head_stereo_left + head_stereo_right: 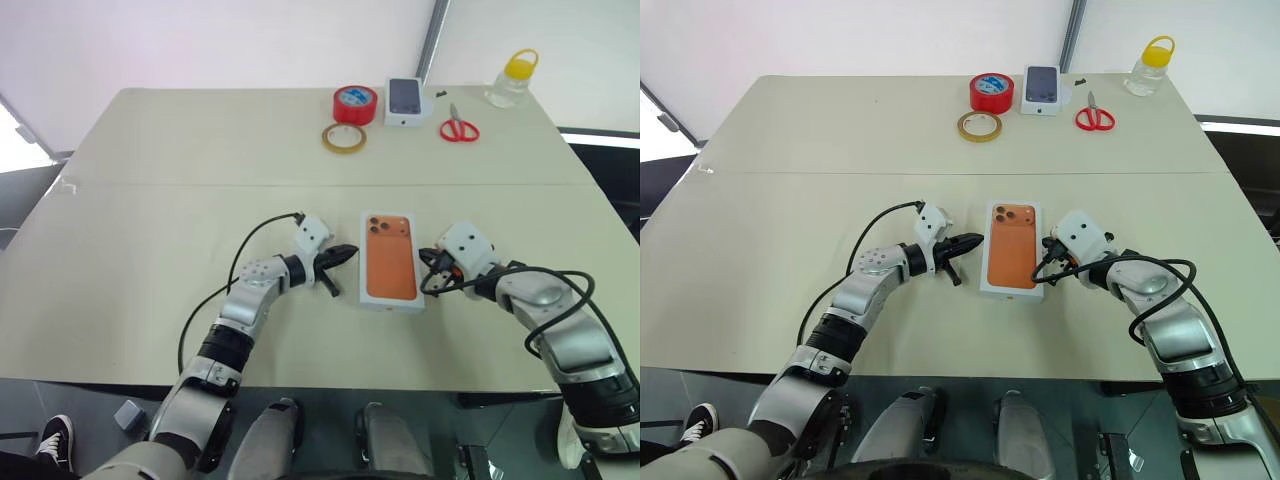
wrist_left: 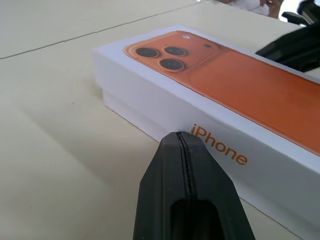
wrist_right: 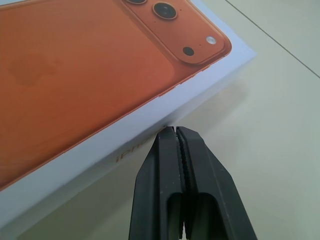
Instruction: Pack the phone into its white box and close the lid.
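The white box [image 1: 390, 262] lies shut in the middle of the table. Its lid [image 2: 240, 90] sits on the base [image 2: 120, 104] and bears an orange phone picture on top and orange lettering on its side. The phone itself is hidden. My left gripper [image 1: 350, 253] is shut and empty, its tip close to the box's left long side. The left wrist view has that gripper [image 2: 181, 137] right at the lettered wall. My right gripper [image 1: 431, 257] is also shut and empty, its tip [image 3: 173, 131] at the box's right long side.
At the table's far edge stand a red tape roll [image 1: 355, 103], a tan tape ring [image 1: 343, 138], a small box printed with a dark phone [image 1: 404, 101], red scissors [image 1: 458, 128] and a yellow-lidded bottle [image 1: 512, 78]. A seam crosses the table [image 1: 150, 185].
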You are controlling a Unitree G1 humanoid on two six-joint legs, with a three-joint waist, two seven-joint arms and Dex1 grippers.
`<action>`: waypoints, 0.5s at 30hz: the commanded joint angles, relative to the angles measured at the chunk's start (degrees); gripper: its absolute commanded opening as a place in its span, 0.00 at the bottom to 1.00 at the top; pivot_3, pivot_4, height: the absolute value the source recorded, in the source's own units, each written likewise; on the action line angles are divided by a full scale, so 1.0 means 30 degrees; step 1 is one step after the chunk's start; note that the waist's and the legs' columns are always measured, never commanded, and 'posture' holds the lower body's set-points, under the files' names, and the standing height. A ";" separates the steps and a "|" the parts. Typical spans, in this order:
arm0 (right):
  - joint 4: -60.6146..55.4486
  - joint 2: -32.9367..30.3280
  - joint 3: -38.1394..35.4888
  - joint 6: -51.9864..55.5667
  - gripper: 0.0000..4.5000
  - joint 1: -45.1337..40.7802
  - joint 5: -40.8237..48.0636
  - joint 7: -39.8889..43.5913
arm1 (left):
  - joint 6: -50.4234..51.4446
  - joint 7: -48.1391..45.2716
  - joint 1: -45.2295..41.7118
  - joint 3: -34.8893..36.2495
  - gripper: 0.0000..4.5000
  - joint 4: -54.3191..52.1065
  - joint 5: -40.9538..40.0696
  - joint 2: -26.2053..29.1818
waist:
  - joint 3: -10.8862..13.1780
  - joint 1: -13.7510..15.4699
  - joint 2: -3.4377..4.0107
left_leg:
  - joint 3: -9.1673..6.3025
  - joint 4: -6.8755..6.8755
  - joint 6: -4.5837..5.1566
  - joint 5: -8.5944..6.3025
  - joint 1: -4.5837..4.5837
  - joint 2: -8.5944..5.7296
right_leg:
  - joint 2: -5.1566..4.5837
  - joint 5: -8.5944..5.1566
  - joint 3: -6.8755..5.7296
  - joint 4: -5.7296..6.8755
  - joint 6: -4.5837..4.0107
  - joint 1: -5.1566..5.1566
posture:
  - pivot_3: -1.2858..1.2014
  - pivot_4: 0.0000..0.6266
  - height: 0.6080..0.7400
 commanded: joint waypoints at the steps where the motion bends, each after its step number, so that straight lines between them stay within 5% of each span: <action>1: -0.0745 0.0150 -0.0279 -0.0590 0.02 -0.0028 -0.0029 0.0307 | -0.0104 -0.0070 -0.0757 -0.0017 0.00 -0.0350 -0.0210 -0.0389 | 0.0000 -0.0022 0.0000 | 0.0000 -0.0001 0.0000 0.0000 0.0000 0.0000 | 0.0001 0.0000 -0.0002 0.0000 0.0000 0.0000 | 0.52 0.24 1.00; 15: -0.0623 0.0447 -0.0121 -0.0525 0.02 -0.0212 -0.0287 0.0750 | -0.0106 -0.0126 0.0652 -0.0144 0.00 -0.1228 0.0036 0.0189 | -0.0003 -0.0071 0.0004 | 0.0001 0.0000 -0.0005 0.0002 0.0007 0.0006 | 0.0006 0.0000 0.0004 0.0013 -0.0001 -0.0001 | 0.52 0.24 1.00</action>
